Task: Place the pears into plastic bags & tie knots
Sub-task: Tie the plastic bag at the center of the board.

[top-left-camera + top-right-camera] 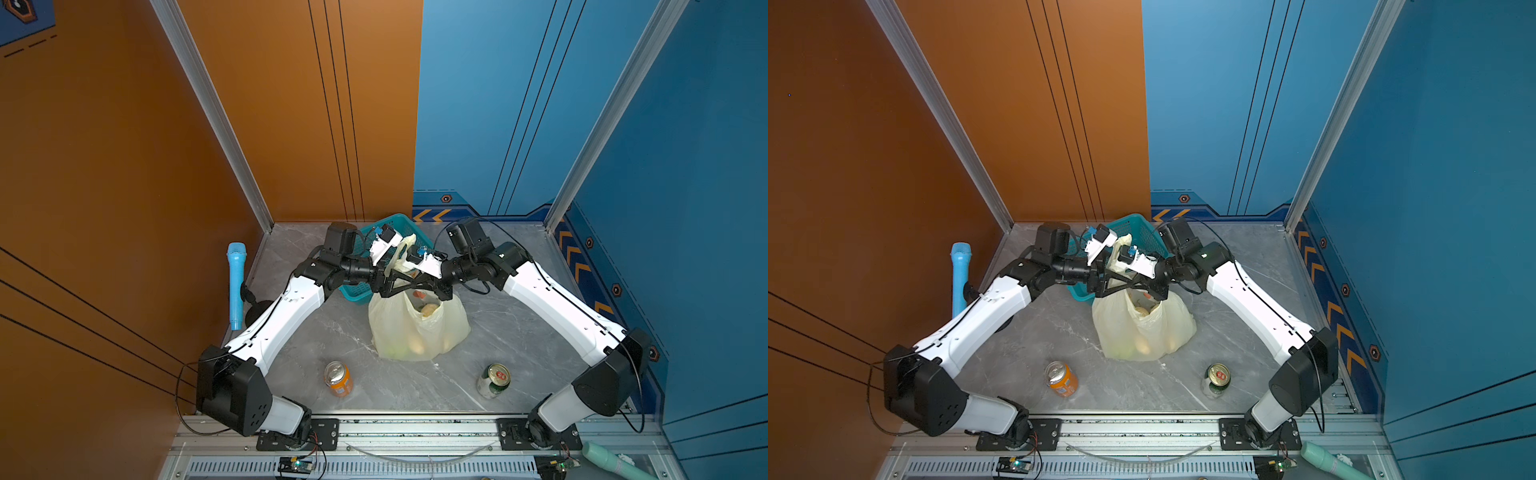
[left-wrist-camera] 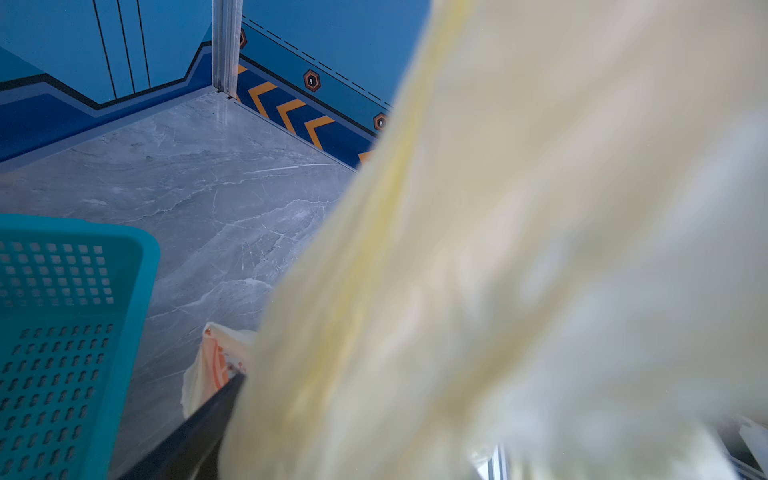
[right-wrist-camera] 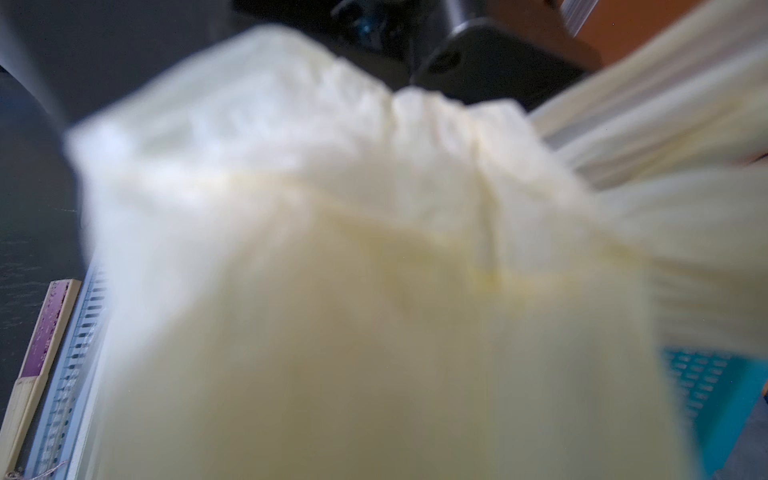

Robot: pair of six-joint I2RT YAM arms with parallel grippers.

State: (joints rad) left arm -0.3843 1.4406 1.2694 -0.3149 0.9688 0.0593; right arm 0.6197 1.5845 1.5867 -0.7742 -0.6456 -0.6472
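The pale-yellow plastic bag [image 1: 415, 332] [image 1: 1142, 332] stands in the middle of the table with its mouth up. One cream pear [image 1: 430, 309] shows at the mouth and other pears [image 1: 415, 345] show dimly through the film. Both grippers meet just above the mouth. A bag handle [image 1: 405, 249] stands up between the two wrists. My left gripper [image 1: 395, 282] is open; in the left wrist view one finger [image 2: 208, 415] stands far to the side and bag film [image 2: 498, 249] hides the other. My right gripper [image 1: 432, 284] is shut on the bag, and film [image 3: 374, 291] covers its wrist view.
A teal mesh basket [image 1: 399, 224] [image 2: 62, 332] sits right behind the bag and under the left wrist. An orange can [image 1: 338, 378] and a green can [image 1: 493, 380] stand nearer the front edge. A blue microphone [image 1: 236, 286] leans at the left wall.
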